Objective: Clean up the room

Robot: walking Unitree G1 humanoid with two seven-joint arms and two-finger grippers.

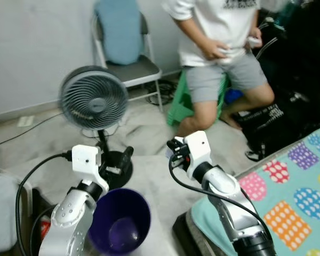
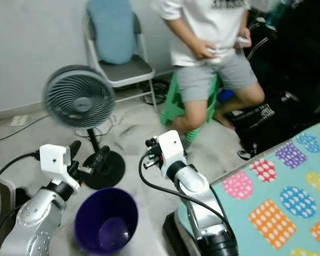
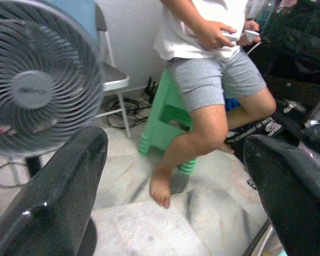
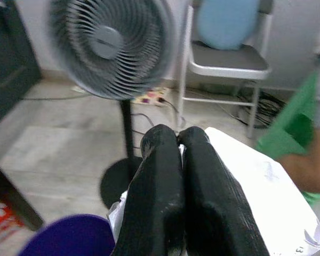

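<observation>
With both arms raised over the floor, the left tool (image 3: 176, 186) has its two black fingers (image 3: 58, 197) spread wide with nothing between them, aimed toward a seated person (image 1: 218, 48) and the green stool (image 1: 177, 106) under them. Right tool (image 4: 180, 140) has its fingers pressed together, tips touching; whether they pinch the white plastic bag (image 4: 266, 197) lying just behind them, can't tell. Purple bucket (image 1: 120, 221) stands upright on the floor directly below the left arm, between the two arms, near the round black base of the standing fan (image 1: 94, 98). Fan head faces the robot, beyond the left tool. Behind the fan, a grey folding chair (image 1: 136, 66) with a blue cushion (image 1: 118, 29) propped against its back stands at the wall. Cables lie on the floor by the chair legs. Bed with a teal polka-patch cover (image 1: 293, 186) sits beside the right arm.
</observation>
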